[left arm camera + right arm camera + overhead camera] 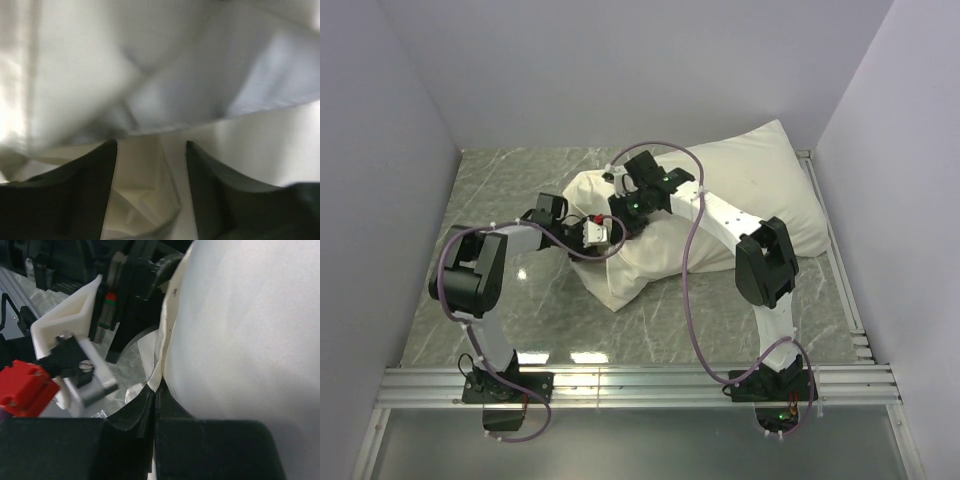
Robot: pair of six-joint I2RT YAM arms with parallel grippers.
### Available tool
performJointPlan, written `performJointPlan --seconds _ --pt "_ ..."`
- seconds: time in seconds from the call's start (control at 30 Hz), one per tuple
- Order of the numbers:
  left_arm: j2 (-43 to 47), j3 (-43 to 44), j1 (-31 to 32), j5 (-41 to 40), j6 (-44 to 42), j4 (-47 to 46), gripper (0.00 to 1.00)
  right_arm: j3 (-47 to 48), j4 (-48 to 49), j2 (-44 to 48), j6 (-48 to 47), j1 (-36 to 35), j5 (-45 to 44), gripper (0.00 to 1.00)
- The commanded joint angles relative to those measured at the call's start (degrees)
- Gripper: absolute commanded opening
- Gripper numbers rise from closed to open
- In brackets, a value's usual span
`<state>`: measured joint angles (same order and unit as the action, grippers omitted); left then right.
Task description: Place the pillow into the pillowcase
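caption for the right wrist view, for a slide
Shut jaws of the right gripper pinch the cream pillowcase hem beside the white pillow

Plump white stuffed pillow (640, 268) lies on the grey marble table (500, 180), its near-left part inside the thin cream fabric pillowcase (765, 175). At the pillow's near-left end sits the left gripper (607, 236), with the right gripper (620, 213) just behind it.

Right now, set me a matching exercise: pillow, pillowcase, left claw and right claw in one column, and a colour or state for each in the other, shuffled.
1 pillow
2 pillowcase
3 left claw
4 right claw

A shut, pinching a thin edge
B bright white, plump
C jaws apart, cloth between
D cream, thin

Pairs: 1-B, 2-D, 3-C, 4-A
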<state>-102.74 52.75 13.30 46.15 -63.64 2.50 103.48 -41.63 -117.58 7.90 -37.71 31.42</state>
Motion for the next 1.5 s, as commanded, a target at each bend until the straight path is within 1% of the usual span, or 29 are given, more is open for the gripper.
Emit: performJointPlan --seconds 0.0,0.03,0.07,0.1,0.13,0.17,0.2,0.23,0.37,0.43,0.53,0.57,0.6,0.73,0.77,0.83,0.97,1.0,1.03,1.1,1.13,1.17,1.2,1.23,1.27,1.3,1.33,1.37,1.47 --pt "-2.2 7.26 0.59 0.51 -6.84 13.86 0.57 -0.12 -0.47 2.36 1.59 1.06 1.1 0.0" --pt "-2.9 10.15 0.59 0.61 -9.03 18.02 0.53 -0.04 -0.39 2.27 1.85 1.41 0.93 0.0" --pt "-3.86 11.31 0.67 0.78 -14.27 22.33 0.43 0.05 -0.04 2.01 2.03 1.68 0.84 0.0" --pt "-4.05 12.71 0.76 0.87 -16.58 25.5 0.36 0.14 0.31 1.92 2.29 1.94 0.66 0.0" --pt "-4.14 13.07 0.85 1.04 -21.39 32.06 0.29 0.4 1.1 1.65 2.56 2.64 0.23 0.0" --pt "-3.7 13.25 0.94 1.22 -23.27 34.74 0.21 0.67 1.46 1.3 2.82 2.99 0.13 0.0" --pt "-3.26 13.25 1.03 1.66 -25.38 37.37 0.18 1.71 1.72 0.26 3.34 3.43 0.22 0.0" --pt "-2.91 13.08 1.29 1.75 -28.53 42.36 0.16 2.42 2.07 -0.36 3.52 3.7 0.13 0.0" --pt "0.95 11.67 2.69 2.19 -31.89 49.68 0.0 4.45 3.48 -3.35 4.23 4.66 -0.13 0.0" --pt "3.06 11.06 3.13 3.76 -30.94 50.49 0.0 4.97 3.83 -4.06 4.4 4.67 -0.39 0.0" --pt "8.59 10.97 3.14 7.44 -28.14 51.55 0.0 3.84 6.45 -4.76 5.28 4.67 -1.36 0.0" --pt "11.83 10.88 3.22 8.16 -27.95 52.33 0.0 3.22 7.69 -4.85 5.63 4.67 -1.53 0.0" --pt "13.51 11.23 3.22 9.12 -28.9 53.99 0.0 2.09 8.92 -5.03 6.76 4.75 -1.62 0.0" --pt "20.55 12.2 3.22 14.82 -39.52 64.28 0.0 2.07 12.17 -6.61 10.55 4.93 -3.99 0.0" --pt "23.0 12.9 3.22 15.8 -40.07 65.6 0.0 1.99 12.62 -7.13 12.03 4.84 -4.52 0.0" --pt "24.86 13.95 3.31 17.73 -42.26 69.03 0.0 1.81 13.93 -7.57 13.62 4.76 -6.62 0.0" --pt "28.03 16.76 3.31 21.08 -40.08 69.92 0.0 2.07 13.86 -8.63 16.27 4.67 -9.44 0.0" --pt "28.38 17.38 3.31 21.78 -39.03 69.4 0.0 1.81 13.68 -8.28 16.18 4.58 -9.1 0.0" --pt "28.82 17.47 3.31 21.88 -33.28 65.39 0.0 1.46 13.16 -7.76 15.92 4.49 -7.7 0.0" --pt "29.7 16.08 3.14 20.83 -23.69 56.95 0.0 -0.81 12.71 -4.78 14.08 4.32 -0.77 0.0" --pt "29.7 15.11 2.27 20.21 -17.37 53.52 0.0 -2.39 12.45 -3.2 13.29 4.32 2.3 0.0" --pt "29.61 13.01 1.56 19.68 -15.31 46.7 0.0 -6.24 12.27 0.73 10.93 4.23 7.2 0.0" --pt "29.44 11.51 1.12 17.94 -12.68 42.63 0.0 -8.28 12.1 2.77 9.43 4.05 9.51 0.0" --pt "29.35 9.76 1.03 16.79 -4.3 36.41 0.0 -10.21 10.96 4.88 7.59 3.88 11.8 0.0" --pt "29.52 7.74 0.85 15.82 0.74 24.25 0.0 -12.93 10.0 8.56 4.87 3.7 14.35 0.0" --pt "29.35 3.89 0.85 14.42 5.14 18.04 0.0 -14.17 9.29 10.25 3.97 3.27 14.98 0.0" --pt "28.91 2.46 0.85 13.1 9.71 14.06 0.0 -15.32 8.76 12.01 3.35 3.0 15.77 0.0" --pt "27.43 1.49 0.94 13.0 9.59 11.93 0.0 -16.98 8.84 14.81 2.91 2.91 16.73 0.0" --pt "23.73 -0.63 1.64 10.99 10.54 6.66 0.0 -17.26 9.81 17.56 4.39 2.73 16.83 0.0"
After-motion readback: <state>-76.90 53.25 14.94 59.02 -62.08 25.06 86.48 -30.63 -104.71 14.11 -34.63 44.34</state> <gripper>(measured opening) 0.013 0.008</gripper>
